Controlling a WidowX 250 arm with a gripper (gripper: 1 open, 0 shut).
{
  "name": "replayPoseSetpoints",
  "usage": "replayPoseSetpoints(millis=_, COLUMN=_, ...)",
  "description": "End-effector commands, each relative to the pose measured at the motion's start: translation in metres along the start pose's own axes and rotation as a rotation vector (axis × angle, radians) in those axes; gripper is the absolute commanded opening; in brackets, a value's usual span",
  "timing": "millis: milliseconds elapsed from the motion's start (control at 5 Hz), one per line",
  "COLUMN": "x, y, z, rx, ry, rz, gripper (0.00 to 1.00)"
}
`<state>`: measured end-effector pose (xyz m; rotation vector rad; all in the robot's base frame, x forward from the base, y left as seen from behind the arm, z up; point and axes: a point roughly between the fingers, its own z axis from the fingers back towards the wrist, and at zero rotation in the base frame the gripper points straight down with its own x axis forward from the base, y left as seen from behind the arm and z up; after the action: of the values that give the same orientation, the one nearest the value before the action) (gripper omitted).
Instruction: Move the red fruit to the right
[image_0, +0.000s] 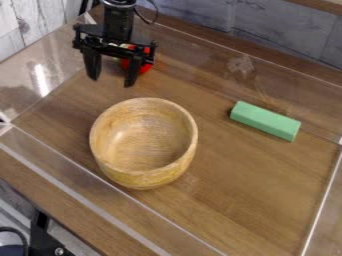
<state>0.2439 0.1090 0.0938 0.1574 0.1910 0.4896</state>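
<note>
The red fruit (136, 66) is small, round and bright red, and lies on the wooden table at the back left. My gripper (112, 72) hangs over that spot, pointing down, with its black fingers spread wide apart. The fruit sits by the right finger (128, 68), which partly hides it. I cannot tell whether that finger touches it. Nothing is clamped between the fingers.
A large wooden bowl (143, 141) stands in the middle of the table, in front of the gripper. A green rectangular block (265, 120) lies to the right. Clear plastic walls (40, 90) ring the work area.
</note>
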Motion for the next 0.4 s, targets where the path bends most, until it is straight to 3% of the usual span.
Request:
replayPoseSetpoints(millis=0, x=-0.011, y=0.004, z=0.019, rx=-0.004, ry=-0.054, rz=-0.018, gripper=1.00)
replayPoseSetpoints(millis=200, x=-0.013, y=0.006, z=0.007, rx=-0.001, ry=-0.048, rz=-0.010, gripper=1.00)
